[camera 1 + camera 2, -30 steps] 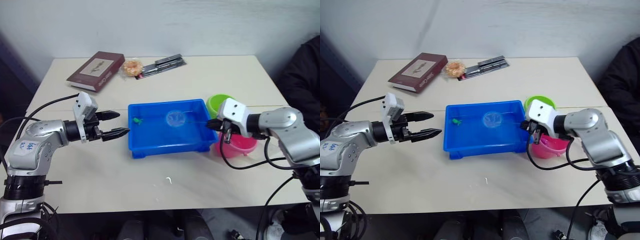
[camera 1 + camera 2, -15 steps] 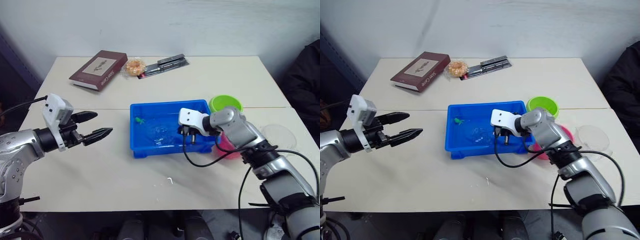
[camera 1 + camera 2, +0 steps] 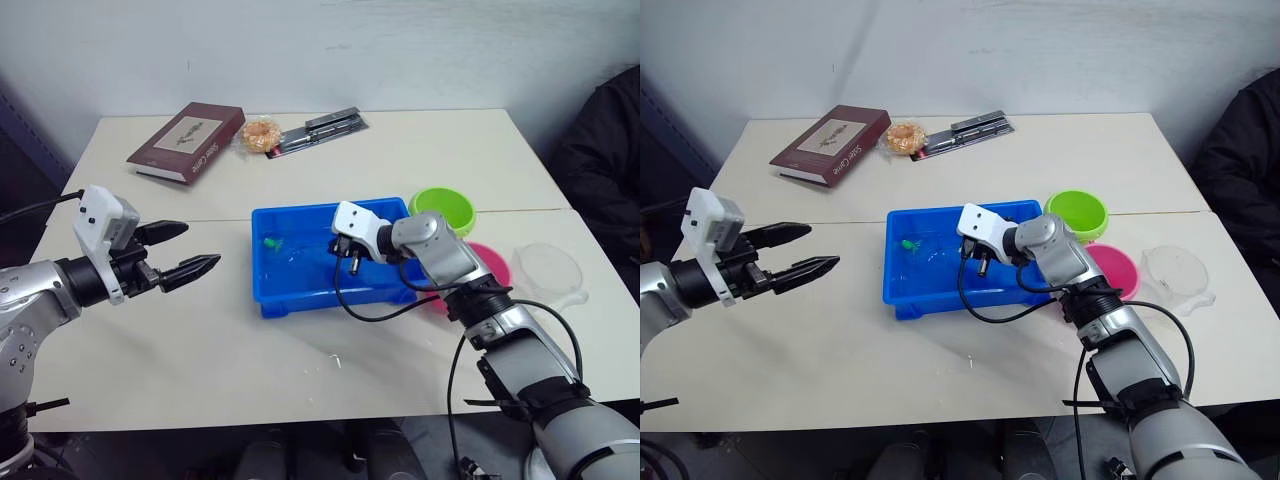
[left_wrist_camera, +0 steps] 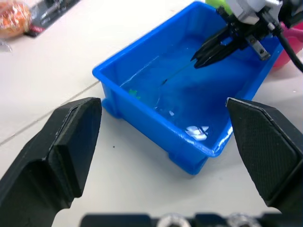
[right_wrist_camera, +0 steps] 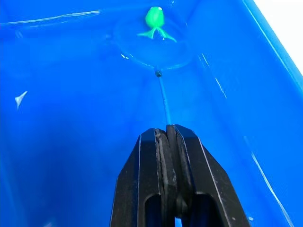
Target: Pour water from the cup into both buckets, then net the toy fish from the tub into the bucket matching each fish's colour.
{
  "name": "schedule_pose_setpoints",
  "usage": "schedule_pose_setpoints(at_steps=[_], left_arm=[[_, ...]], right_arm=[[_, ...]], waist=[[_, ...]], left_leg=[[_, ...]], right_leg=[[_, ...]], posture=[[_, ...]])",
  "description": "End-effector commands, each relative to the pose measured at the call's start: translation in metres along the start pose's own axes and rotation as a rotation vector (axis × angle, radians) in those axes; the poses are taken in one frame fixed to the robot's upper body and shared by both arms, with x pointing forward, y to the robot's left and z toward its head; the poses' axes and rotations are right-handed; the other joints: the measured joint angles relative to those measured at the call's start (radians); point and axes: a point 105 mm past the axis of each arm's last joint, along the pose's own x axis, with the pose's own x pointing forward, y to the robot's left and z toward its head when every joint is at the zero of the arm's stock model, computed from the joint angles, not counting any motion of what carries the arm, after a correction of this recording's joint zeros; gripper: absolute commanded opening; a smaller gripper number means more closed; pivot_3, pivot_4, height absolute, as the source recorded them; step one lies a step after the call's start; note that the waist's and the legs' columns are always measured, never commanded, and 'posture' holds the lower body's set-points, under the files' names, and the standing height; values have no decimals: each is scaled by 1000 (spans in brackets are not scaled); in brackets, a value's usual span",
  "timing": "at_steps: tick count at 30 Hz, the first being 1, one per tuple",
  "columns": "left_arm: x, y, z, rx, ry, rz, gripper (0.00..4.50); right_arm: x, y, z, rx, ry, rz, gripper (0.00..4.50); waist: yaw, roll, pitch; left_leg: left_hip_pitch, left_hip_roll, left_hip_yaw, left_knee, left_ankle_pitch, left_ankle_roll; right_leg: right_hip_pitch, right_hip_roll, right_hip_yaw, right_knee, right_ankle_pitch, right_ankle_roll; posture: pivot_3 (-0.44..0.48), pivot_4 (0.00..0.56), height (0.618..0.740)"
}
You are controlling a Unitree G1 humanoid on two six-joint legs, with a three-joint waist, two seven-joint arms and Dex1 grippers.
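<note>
The blue tub (image 3: pixel 300 298) holds water in the middle of the table. My right gripper (image 5: pixel 165 130) reaches into it, shut on the thin handle of the net (image 5: pixel 154 52). The net's hoop lies low in the water, and a green toy fish (image 5: pixel 155 19) sits at its far rim, near the tub's left end (image 3: pixel 270 242). My left gripper (image 3: pixel 200 246) hovers open to the left of the tub, holding nothing. The lime green bucket (image 3: pixel 440 200) and the pink bucket (image 3: pixel 492 262) stand right of the tub. Further right is the clear cup (image 3: pixel 548 268).
A dark red book (image 3: pixel 187 142), a wrapped snack (image 3: pixel 262 133) and a black packet (image 3: pixel 320 128) lie at the table's far side. A person in dark clothes (image 3: pixel 600 150) is at the right edge.
My right gripper has swung left from beside the buckets into the tub, carrying the net toward the green fish. My left gripper has drawn back left, away from the tub.
</note>
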Motion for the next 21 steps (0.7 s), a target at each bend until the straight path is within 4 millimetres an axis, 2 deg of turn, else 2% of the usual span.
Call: schedule_pose_setpoints(at_steps=[1,7,12,18,20,21], left_arm=[[0,0,9,29,-23,-18,4489],[6,0,13,14,-31,-72,4489],[13,-2,23,11,-59,-161,4489],[44,-22,33,33,-94,-342,4489],[51,-25,35,43,-99,-371,4489],[60,-28,39,38,-117,-396,4489]], right_arm=[[-14,-4,26,-3,-138,-24,0],[-32,8,14,6,-183,-11,0],[-55,11,9,8,-214,-52,0],[-113,6,-4,33,-187,-156,0],[-125,5,-7,36,-170,-179,0],[-139,4,-13,36,-152,-202,0]], waist=[[-2,0,0],[1,0,0],[8,0,0],[21,0,0],[25,0,0],[25,0,0]], left_leg=[[0,0,0,0,0,0],[0,0,0,-1,0,0],[0,0,0,0,0,0],[0,-1,0,0,0,0],[0,-1,0,0,0,0],[0,-1,0,0,0,0]], right_leg=[[0,0,0,0,0,0],[0,0,0,0,0,0],[0,0,0,0,0,0],[1,0,-1,-1,0,0],[1,0,0,-1,0,0],[1,1,0,-1,0,0]], posture=[[0,150,740],[0,150,740],[0,150,740],[0,150,740],[0,150,740],[0,150,740]])
